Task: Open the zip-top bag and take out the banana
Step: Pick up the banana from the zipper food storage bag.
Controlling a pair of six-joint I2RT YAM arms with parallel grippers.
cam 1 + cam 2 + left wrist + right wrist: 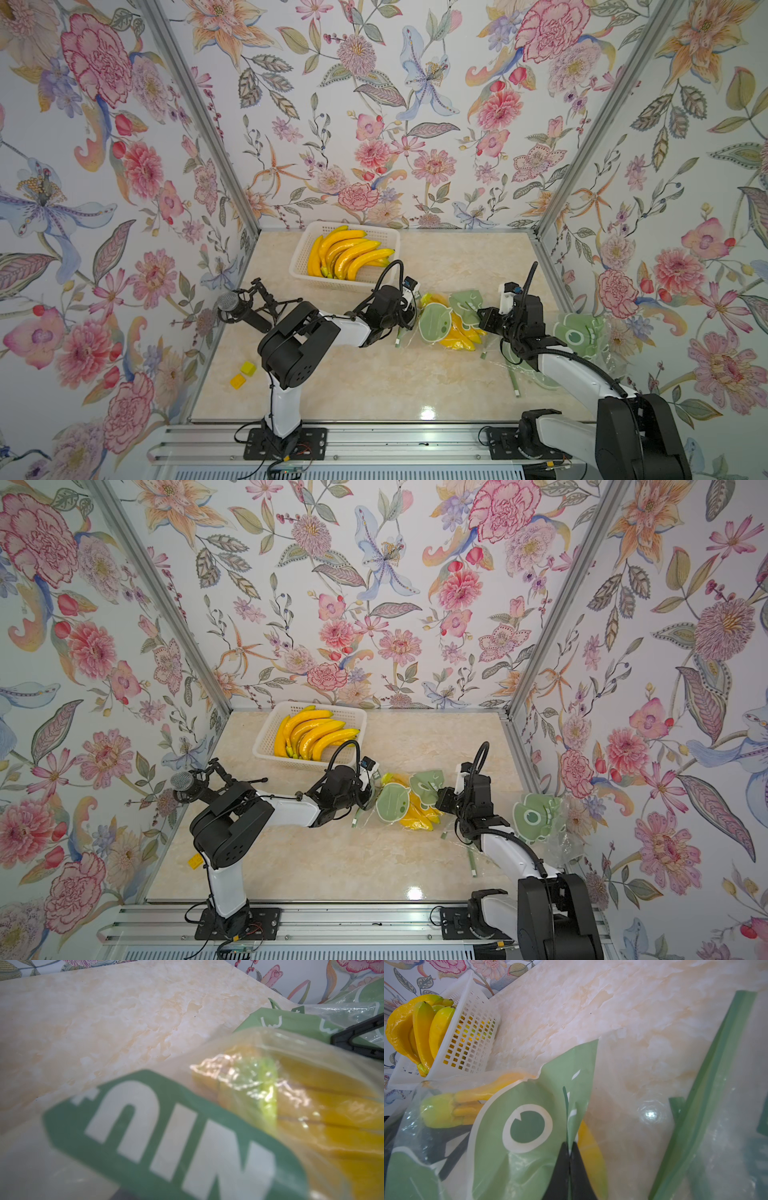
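A clear zip-top bag (434,322) (392,804) with green print lies mid-table between both grippers. Inside it is a yellow banana bunch (457,337) (415,817) (336,1105) (471,1101) with a green stem end. My right gripper (483,316) (443,798) (569,1148) is shut on a fold of the bag's green printed film (527,1126). My left gripper (417,305) (374,787) sits against the bag's opposite end. Its jaws are hidden in the left wrist view by the bag's film (166,1126), pressed close to the lens.
A white basket (332,286) (471,1039) holding several bananas stands at the back. Another clear green-printed bag (577,332) (536,816) lies at the right under my right arm, its green zip strip (708,1084) showing. Two yellow blocks (248,368) and a microphone (232,305) sit at the left.
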